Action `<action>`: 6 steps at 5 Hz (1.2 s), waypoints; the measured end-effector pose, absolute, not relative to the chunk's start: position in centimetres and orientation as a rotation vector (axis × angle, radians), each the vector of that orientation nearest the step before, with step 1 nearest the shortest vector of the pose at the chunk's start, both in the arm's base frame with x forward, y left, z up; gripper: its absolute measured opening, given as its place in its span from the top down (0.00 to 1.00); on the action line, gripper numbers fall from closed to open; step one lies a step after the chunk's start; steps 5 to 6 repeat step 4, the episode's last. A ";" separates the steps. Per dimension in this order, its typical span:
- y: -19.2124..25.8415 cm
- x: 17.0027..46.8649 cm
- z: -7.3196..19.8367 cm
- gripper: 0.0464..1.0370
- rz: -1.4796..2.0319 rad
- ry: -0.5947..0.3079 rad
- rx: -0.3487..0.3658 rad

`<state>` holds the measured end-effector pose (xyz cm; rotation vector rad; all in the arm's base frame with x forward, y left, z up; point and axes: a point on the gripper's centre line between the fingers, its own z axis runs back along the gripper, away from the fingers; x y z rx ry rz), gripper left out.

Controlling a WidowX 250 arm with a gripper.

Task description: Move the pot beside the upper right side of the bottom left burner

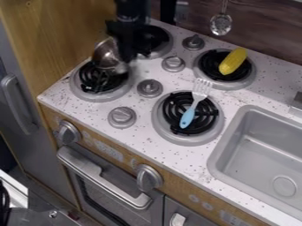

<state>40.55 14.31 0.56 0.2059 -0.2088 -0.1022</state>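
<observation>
A metal pot [108,55] is seen tilted at the upper right part of the bottom left burner [89,78], partly covered by the black gripper [125,50]; whether it is spread or pinching cannot be told. A blue-handled fork [193,105] is laid across the bottom right burner [207,115], and yellow corn [233,61] on the upper right burner [210,65].

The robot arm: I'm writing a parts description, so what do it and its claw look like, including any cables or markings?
The arm is black, a fairly straight column that broadens into a blockier, angular section lower down. The claw is black too, though its exact shape is hard to tell. I can't make out cables or markings on either.
</observation>
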 end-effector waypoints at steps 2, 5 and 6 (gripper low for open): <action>13.3 41.1 1.2 0.27 -0.091 -0.195 0.197; 12.5 40.6 2.9 0.04 -0.057 -0.191 0.154; 12.5 40.6 2.9 0.04 -0.057 -0.191 0.154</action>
